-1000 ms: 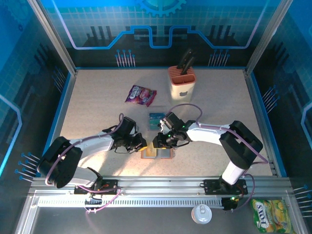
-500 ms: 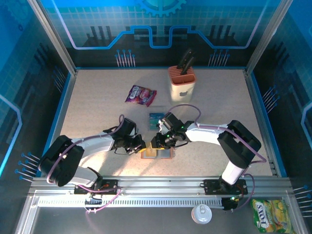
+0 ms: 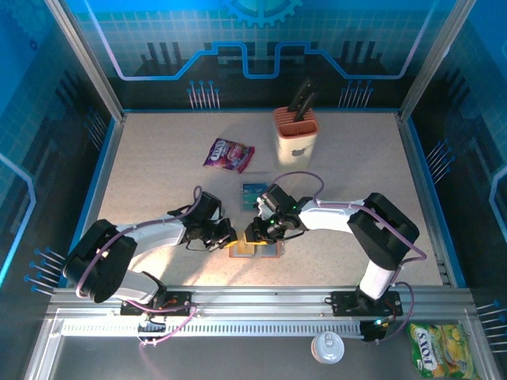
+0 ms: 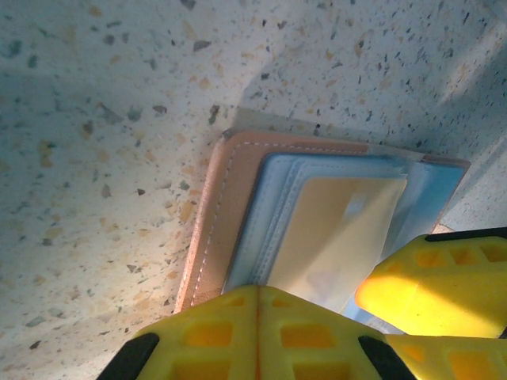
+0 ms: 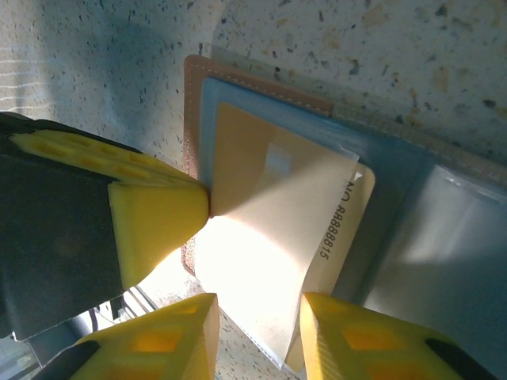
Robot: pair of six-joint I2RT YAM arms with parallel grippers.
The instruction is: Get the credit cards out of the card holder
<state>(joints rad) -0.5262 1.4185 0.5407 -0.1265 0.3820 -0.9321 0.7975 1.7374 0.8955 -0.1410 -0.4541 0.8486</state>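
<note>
L gripper [image 3: 227, 235], just nudged in w/ fingers together, is pinning card holder [image 3: 255, 249] at its 9 o'clock edge. R gripper [image 5: 257, 313], jaws apart, is straddling tan credit card [image 5: 269, 206], so pull-out is looking imminent.

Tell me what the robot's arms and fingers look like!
The left arm and right arm are smooth white tubes with chunky black joints. Thin purple cables loop along them. The left gripper and right gripper have bright yellow wedge fingers with little square hollows, set on black mounts.
</note>
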